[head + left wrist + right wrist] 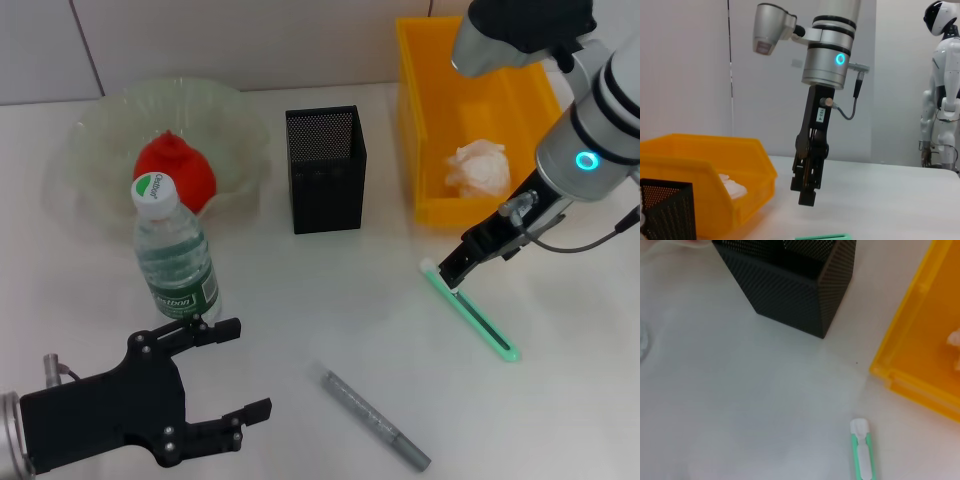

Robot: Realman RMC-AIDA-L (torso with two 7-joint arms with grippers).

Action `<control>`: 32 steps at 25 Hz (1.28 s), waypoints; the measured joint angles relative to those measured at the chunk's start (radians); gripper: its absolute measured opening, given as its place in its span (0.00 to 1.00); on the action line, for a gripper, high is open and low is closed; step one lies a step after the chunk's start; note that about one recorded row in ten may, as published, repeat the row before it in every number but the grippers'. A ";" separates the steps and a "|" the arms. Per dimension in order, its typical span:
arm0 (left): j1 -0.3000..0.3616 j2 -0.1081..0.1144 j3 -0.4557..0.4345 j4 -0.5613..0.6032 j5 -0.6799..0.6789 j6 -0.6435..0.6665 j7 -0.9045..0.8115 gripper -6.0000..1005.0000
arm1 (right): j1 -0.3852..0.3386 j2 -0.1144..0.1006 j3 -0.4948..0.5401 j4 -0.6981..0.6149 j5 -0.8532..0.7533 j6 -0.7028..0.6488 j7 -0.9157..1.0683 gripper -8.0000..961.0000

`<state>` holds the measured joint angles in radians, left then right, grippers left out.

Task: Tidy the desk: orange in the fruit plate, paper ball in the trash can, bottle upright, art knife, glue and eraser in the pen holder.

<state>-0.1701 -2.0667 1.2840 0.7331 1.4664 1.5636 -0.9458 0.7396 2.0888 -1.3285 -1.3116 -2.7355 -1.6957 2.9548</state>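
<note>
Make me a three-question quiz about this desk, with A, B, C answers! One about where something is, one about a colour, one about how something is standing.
1. Where is the paper ball?
A. In the trash can
B. In the pen holder
C. On the table

2. What colour is the long thin tool under the right gripper?
A. Red
B. Green and white
C. Blue

3. How is the bottle?
A. Lying down
B. Upside down
C. Standing upright

Answers:
1. A, the white wad lies inside the yellow bin.
2. B, it has a green body with white.
3. C, its cap points up beside the fruit plate.
</note>
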 joint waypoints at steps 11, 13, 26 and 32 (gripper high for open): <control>-0.009 0.001 0.001 -0.015 0.000 0.000 0.000 0.82 | 0.014 0.000 -0.007 0.087 -0.004 0.078 0.002 0.84; -0.010 0.000 0.001 -0.017 0.001 0.000 0.000 0.82 | 0.016 -0.001 -0.007 0.102 -0.004 0.091 0.001 0.84; -0.009 0.000 0.003 -0.036 0.010 0.003 0.000 0.82 | 0.057 -0.006 -0.011 0.226 -0.003 0.161 -0.012 0.84; -0.012 -0.001 0.006 -0.046 0.012 0.004 0.001 0.82 | 0.074 -0.006 -0.030 0.272 -0.004 0.179 -0.016 0.84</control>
<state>-0.1826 -2.0677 1.2900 0.6872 1.4785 1.5673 -0.9445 0.8139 2.0831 -1.3582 -1.0394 -2.7391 -1.5163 2.9385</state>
